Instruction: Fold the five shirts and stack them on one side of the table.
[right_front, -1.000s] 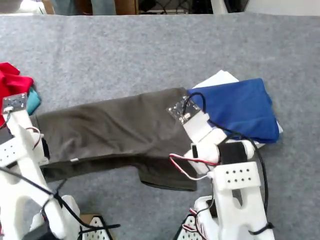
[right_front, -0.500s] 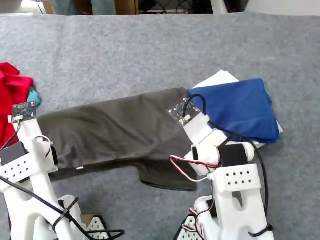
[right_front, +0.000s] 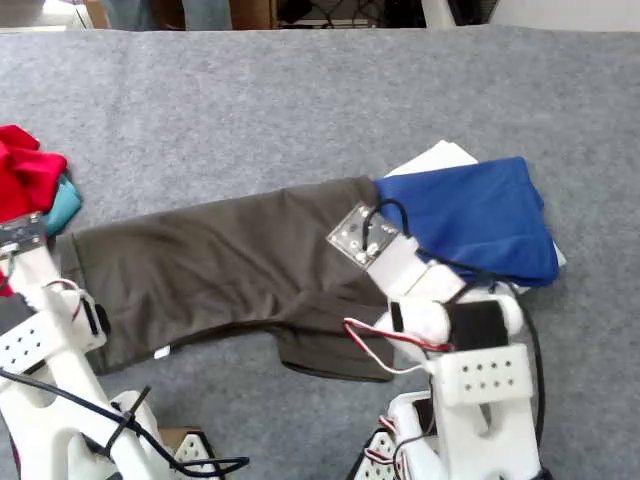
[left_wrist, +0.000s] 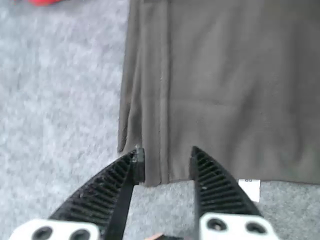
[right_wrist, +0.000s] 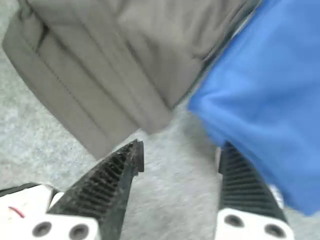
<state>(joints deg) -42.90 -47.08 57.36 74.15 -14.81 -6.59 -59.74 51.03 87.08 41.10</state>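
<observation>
A dark olive shirt (right_front: 230, 265) lies spread across the middle of the grey table. Its near left hem (left_wrist: 160, 170) sits between the fingers of my open left gripper (left_wrist: 165, 162), which holds nothing. A white label (left_wrist: 249, 186) sticks out beside that hem. My right gripper (right_wrist: 180, 157) hangs open over bare table, where the olive shirt's right end (right_wrist: 100, 60) meets the folded blue shirt (right_wrist: 265, 100). The blue shirt (right_front: 480, 215) rests on a white one (right_front: 440, 158) at the right. Red (right_front: 25, 165) and teal (right_front: 65, 205) shirts are bunched at the left edge.
The left arm's wrist (right_front: 22, 235) stands at the olive shirt's left end and the right arm's wrist (right_front: 360, 235) over its right end. Grey table (right_front: 300, 100) stretches open behind the shirts. Both arm bases stand along the near edge.
The left arm shifted a little right, then back left and nearer the front edge. The right arm's wrist shifted a little right over the olive shirt. The olive shirt's near left edge moved nearer the front edge; the other shirts lie as before.
</observation>
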